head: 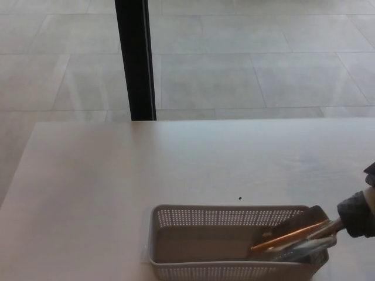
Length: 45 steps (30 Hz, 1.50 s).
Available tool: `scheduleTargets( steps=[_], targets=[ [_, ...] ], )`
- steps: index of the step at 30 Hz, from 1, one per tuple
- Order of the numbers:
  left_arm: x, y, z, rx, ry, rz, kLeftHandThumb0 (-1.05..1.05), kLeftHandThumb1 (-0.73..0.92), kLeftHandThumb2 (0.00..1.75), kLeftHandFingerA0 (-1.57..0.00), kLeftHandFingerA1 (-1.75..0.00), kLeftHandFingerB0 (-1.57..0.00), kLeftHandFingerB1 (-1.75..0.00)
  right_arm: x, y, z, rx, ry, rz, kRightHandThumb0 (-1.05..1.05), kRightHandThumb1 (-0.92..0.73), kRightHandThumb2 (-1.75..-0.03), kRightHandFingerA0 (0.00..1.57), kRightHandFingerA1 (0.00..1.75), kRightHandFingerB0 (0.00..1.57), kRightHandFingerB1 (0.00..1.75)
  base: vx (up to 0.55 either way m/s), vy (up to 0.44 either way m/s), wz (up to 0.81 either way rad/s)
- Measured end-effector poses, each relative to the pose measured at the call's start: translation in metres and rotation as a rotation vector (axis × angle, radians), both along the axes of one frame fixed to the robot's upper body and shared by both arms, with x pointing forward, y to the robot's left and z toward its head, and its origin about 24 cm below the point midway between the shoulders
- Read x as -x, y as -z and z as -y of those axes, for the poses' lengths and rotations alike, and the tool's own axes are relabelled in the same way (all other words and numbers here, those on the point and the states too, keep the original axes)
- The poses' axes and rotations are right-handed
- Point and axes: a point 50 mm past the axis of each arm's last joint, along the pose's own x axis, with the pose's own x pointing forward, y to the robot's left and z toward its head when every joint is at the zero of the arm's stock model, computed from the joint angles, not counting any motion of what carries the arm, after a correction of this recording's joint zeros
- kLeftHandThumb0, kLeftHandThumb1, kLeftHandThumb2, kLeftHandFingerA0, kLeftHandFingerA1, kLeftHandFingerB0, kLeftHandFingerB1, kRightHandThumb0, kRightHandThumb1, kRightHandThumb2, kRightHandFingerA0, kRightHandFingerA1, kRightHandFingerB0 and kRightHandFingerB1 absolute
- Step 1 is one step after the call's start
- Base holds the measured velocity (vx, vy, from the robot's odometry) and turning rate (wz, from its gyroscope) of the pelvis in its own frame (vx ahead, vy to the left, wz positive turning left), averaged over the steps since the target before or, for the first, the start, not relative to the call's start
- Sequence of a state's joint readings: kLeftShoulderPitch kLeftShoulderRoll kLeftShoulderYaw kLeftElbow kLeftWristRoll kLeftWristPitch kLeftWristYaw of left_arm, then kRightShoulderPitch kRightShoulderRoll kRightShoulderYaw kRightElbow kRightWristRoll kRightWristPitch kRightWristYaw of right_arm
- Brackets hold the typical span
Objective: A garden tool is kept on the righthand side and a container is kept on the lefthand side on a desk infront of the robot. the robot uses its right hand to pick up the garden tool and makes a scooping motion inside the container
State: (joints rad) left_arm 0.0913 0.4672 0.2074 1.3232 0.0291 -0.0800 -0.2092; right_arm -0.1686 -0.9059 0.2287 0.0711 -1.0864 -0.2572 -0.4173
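A grey perforated basket (176, 218) sits at the near edge of the white desk, slightly right of centre. A shiny metal garden scoop (290, 240) dips its blade into the basket's right end, tilted down to the left. My right hand (358, 213) shows at the right border, shut on the scoop's handle. Only part of that hand is visible. My left hand does not show.
The white desk (146, 170) spreads back and to the left of the basket. A small dark speck (239, 198) lies just behind the basket. Beyond the desk stands a black vertical post (135, 58) on a grey tiled floor.
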Motion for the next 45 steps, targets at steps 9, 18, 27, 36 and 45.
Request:
scheduleTargets(
  steps=[9,18,27,36,45],
  targets=[
    [0.000,0.001,0.001,0.006,0.025,-0.011,-0.41,-0.02,1.08,-0.72,-0.95,-0.68,-0.89,0.006,0.026,-0.012,-0.053,0.049,-0.085,-0.32,-0.61,-0.59,0.85,1.73,0.91,0.99,0.00,0.000,0.00],
    [0.000,0.001,0.002,0.006,0.030,-0.016,-0.37,-0.01,1.22,-0.69,-0.95,-0.64,-0.89,0.009,0.039,-0.023,-0.102,0.066,-0.107,-0.29,-0.54,-0.72,0.88,1.75,0.83,1.19,0.00,0.000,0.00],
    [0.002,0.002,0.002,0.001,0.033,-0.024,-0.37,0.02,1.08,-0.73,-0.91,-0.68,-0.86,0.007,0.040,-0.030,-0.112,0.084,-0.118,-0.25,-0.57,-0.69,0.85,1.74,0.83,1.20,0.00,0.000,0.00],
    [0.003,0.002,0.002,-0.002,0.041,-0.033,-0.36,-0.01,1.20,-0.75,-0.94,-0.70,-0.89,0.005,0.040,-0.038,-0.120,0.096,-0.128,-0.31,-0.55,-0.60,0.91,1.69,0.95,0.80,0.00,0.000,0.00],
    [0.004,0.002,0.002,-0.004,0.031,-0.028,-0.35,0.00,1.32,-0.70,-0.96,-0.64,-0.90,0.005,0.050,-0.048,-0.307,0.163,-0.142,-0.20,-0.53,-0.85,0.87,1.75,0.69,1.48,0.00,0.000,0.00]
  ],
)
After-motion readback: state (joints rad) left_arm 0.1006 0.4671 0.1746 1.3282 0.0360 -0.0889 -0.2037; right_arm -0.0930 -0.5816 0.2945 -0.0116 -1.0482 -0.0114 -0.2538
